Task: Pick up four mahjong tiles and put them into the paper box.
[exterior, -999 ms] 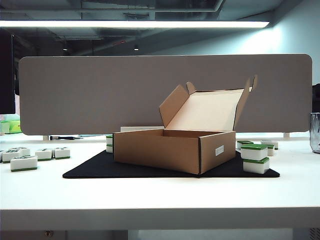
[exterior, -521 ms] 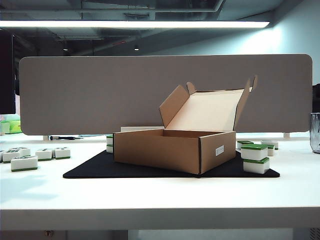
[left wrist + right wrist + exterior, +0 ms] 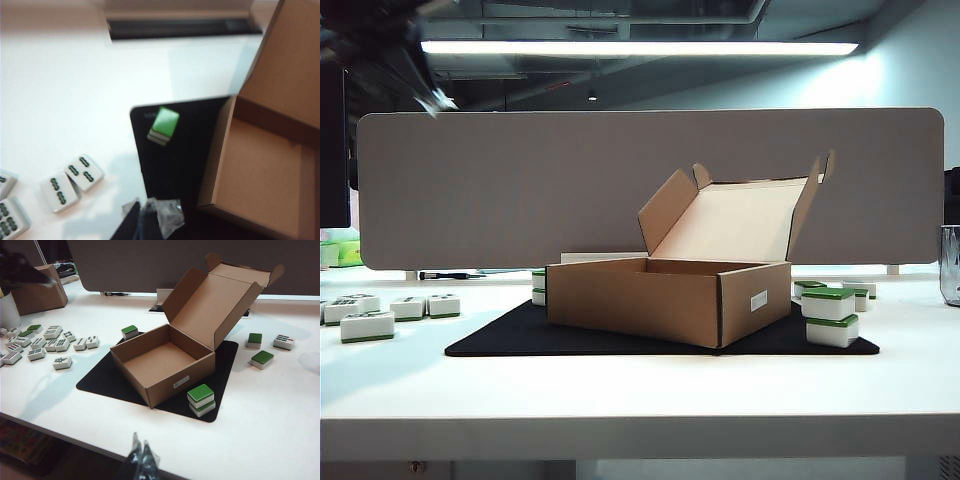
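The open paper box [image 3: 670,300] [image 3: 160,365] sits on a black mat [image 3: 520,335], lid up, with nothing inside; the left wrist view shows its side wall [image 3: 220,165]. Two mahjong tiles [image 3: 830,315] [image 3: 201,400] are stacked green side up at the mat's right corner. Several more tiles [image 3: 367,325] [image 3: 45,342] lie on the table to the left. A green-backed stack [image 3: 163,125] rests on the mat's far left corner. My left gripper [image 3: 432,98] [image 3: 150,215] is a blur high above the left tiles, shut and empty. My right gripper [image 3: 141,450] is shut and empty, over the table's near edge.
A grey partition [image 3: 650,190] closes the back of the table. A glass [image 3: 950,265] stands at the far right and a pen-like tool [image 3: 445,275] lies at the back left. A second cardboard box [image 3: 40,290] and a white cup [image 3: 9,310] stand beyond the left tiles.
My left arm has swung into the exterior view at the upper left, blurred by motion, and casts a shadow on the table's left side. Box and tiles have not moved.
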Controlling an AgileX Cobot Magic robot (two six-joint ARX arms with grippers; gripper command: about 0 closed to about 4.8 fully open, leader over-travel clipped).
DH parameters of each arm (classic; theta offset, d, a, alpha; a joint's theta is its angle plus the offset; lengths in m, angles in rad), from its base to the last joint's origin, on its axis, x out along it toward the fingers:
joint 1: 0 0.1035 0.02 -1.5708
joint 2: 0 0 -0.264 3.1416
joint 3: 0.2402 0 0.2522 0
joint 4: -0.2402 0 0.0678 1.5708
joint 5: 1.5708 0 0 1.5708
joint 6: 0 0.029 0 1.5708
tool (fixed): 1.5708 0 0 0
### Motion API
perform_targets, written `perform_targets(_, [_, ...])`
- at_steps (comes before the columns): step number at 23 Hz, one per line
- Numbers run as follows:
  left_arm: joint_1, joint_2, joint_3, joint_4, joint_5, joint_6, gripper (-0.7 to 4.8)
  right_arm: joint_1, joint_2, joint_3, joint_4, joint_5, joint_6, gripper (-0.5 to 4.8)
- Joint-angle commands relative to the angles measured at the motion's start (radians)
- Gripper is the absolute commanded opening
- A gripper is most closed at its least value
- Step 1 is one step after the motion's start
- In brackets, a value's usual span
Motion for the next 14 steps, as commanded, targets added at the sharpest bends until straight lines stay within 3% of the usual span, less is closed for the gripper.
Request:
perform_targets(1, [-0.045,0.162,0.156,-0.091,0.000,0.072,-0.05,0.000,-0.011,0.002,0.008,0.000,-0.002,-0.01])
perform_targets(8, [-0.148,0.470,0.458,-0.192,-0.161,0.168,0.10,0.000,-0.011,0.002,-0.016,0.000,-0.002,-0.01])
perform_targets(9, [-0.157,0.493,0.479,-0.191,-0.161,0.173,0.36,0.000,-0.011,0.002,-0.022,0.000,-0.002,-0.01])
perform_targets(11, [-0.170,0.547,0.523,-0.191,-0.170,0.187,1.29,0.000,-0.011,0.002,-0.037,0.000,-0.002,-0.01])
perform_targets(12, [-0.179,0.575,0.537,-0.187,-0.191,0.187,2.05,0.000,-0.011,0.002,-0.043,0.000,-0.002,-0.01])
perform_targets(14, [-0.181,0.606,0.539,-0.166,-0.202,0.217,2.84,0.000,-0.011,0.002,-0.043,0.000,-0.002,-0.01])
